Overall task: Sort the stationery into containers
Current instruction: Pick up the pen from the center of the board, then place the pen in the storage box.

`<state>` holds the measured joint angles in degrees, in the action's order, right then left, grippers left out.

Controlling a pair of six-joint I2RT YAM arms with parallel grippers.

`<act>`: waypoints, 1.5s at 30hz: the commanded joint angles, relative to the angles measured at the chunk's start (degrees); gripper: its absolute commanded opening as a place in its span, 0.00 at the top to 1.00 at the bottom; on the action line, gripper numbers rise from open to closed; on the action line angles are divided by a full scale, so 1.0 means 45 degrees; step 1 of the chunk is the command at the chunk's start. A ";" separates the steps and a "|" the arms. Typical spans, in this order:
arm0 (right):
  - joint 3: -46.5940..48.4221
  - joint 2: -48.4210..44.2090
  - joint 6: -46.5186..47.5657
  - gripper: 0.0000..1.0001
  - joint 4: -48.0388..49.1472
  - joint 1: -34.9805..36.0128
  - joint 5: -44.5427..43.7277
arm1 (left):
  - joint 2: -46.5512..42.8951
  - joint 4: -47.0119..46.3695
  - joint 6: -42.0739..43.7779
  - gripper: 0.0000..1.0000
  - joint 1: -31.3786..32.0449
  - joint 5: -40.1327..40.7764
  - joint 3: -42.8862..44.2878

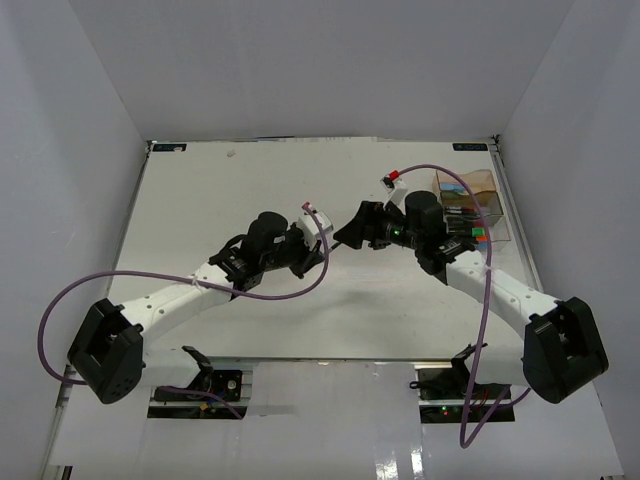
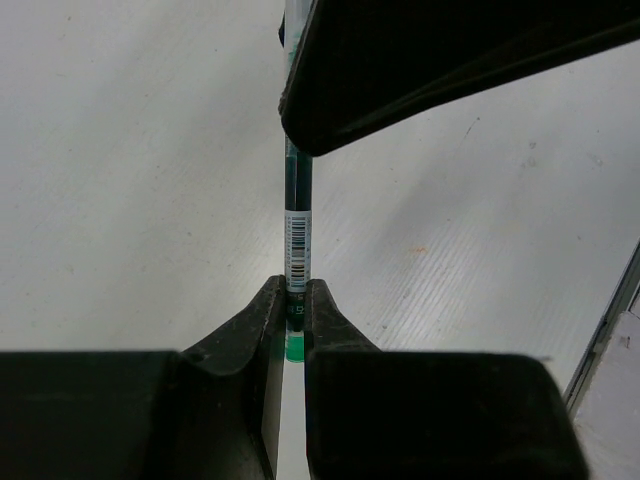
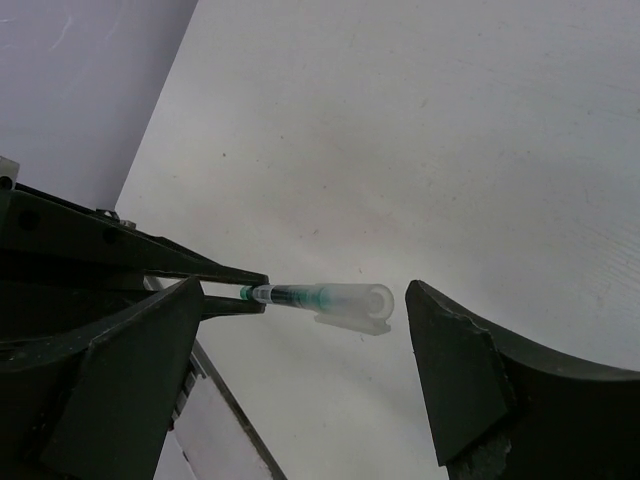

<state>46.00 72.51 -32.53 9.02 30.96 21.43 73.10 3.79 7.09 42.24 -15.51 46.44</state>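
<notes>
Left gripper (image 2: 295, 300) clenched on pen (image 2: 298, 225); right gripper (image 3: 315, 335) spread wide around its capped end, gripping nothing.
Handover in mid-air above table (image 1: 200, 200), well left of trays (image 1: 470, 205). Left jaws pinch pen at one end. The other end, under a clear cap, points away from them and lies between right jaws, touching neither side as far as the right wrist view shows. Best move, I judge: close right squarely with pen centred between the pads, and further down the barrel rather than on the cap tip, since a cap-only grip could slide off. Left should release only once right is firm, with no tugging while both clamp. Then swing right toward trays. Can't tell which tray suits a pen; top view shows only a few coloured bits inside. Risk: thin pen pivots or drops if pinched off-centre.
</notes>
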 commanded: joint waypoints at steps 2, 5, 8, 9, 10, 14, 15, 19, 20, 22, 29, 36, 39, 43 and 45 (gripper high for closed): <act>0.0540 0.0292 -0.0289 0.15 0.0964 0.0210 0.0139 | -0.0737 -0.0686 0.0123 0.94 0.0067 -0.0129 -0.0124; 0.0462 0.0351 -0.0407 0.28 0.1160 0.0249 0.0276 | -0.0737 -0.0745 0.0084 0.94 0.0067 -0.0070 -0.0163; 0.0345 0.0313 -0.0524 0.42 0.1355 0.0268 0.0393 | -0.0678 -0.0726 0.0006 0.94 0.0067 -0.0070 -0.0182; 0.0325 0.0312 -0.0563 0.45 0.1394 0.0268 0.0413 | -0.0659 -0.0745 -0.0013 0.94 0.0067 -0.0050 -0.0163; 0.0286 0.0312 -0.0621 0.49 0.1511 0.0249 0.0433 | -0.0639 -0.0745 -0.0091 0.94 0.0047 -0.0050 -0.0143; 0.0188 0.0351 -0.0758 0.57 0.1784 0.0268 0.0433 | -0.0561 -0.0726 -0.0228 0.93 0.0067 -0.0225 -0.0162; 0.0130 0.0351 -0.0797 0.58 0.1824 0.0249 0.0433 | -0.0542 -0.0745 -0.0228 0.93 0.0067 -0.0264 -0.0163; 0.0013 0.0410 -0.0875 0.65 0.2058 0.0268 0.0316 | -0.0503 -0.1155 -0.0287 0.92 0.0067 -0.0440 -0.0182; -0.0026 0.0410 -0.0934 0.67 0.2175 0.0268 0.0296 | -0.0502 -0.1155 -0.0306 0.92 0.0067 -0.0460 -0.0182; -0.0104 0.0391 -0.0954 0.74 0.2273 0.0268 0.0258 | -0.0483 -0.1155 -0.0307 0.88 0.0067 -0.0519 -0.0182; -0.0261 0.0117 -0.0779 0.86 0.2138 0.0249 -0.0307 | -0.0424 -0.1155 -0.0482 0.63 0.0067 -0.0188 -0.0182; -0.0319 -0.0527 0.0022 0.87 0.1006 -0.1778 -0.0798 | -0.0190 -0.1078 -0.1185 0.08 0.0028 0.2151 -0.0085; -0.0223 -0.0839 0.0490 0.87 0.0401 -0.3906 -0.0485 | 0.0102 -0.0844 -0.1478 0.02 -0.0128 0.3170 0.0169; 0.0383 -0.0724 0.1506 0.88 -0.0693 -0.6640 -0.0407 | 0.0512 0.0132 -0.2629 0.02 -0.1063 0.4324 0.0696; 0.0752 -0.0529 0.1644 0.88 -0.0871 -0.8398 -0.0232 | 0.0611 0.0445 -0.3312 0.02 -0.2039 0.4247 0.0950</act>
<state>45.63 69.97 -28.91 7.97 0.36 19.66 75.90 3.09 -2.55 37.74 -0.62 47.51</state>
